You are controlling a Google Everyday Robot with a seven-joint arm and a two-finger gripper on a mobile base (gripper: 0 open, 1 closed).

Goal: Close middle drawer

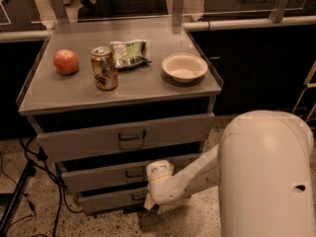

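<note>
The middle drawer is the second grey front of the cabinet, with a small dark loop handle. It stands slightly out, with a dark gap above it. My gripper is at the end of the white arm, against the drawer's front just right of the handle. The taller top drawer is above it and the lowest drawer is below it.
On the cabinet top are an apple, a soda can, a green chip bag and a white bowl. My white arm housing fills the lower right. Cables and a stand leg lie on the floor at the left.
</note>
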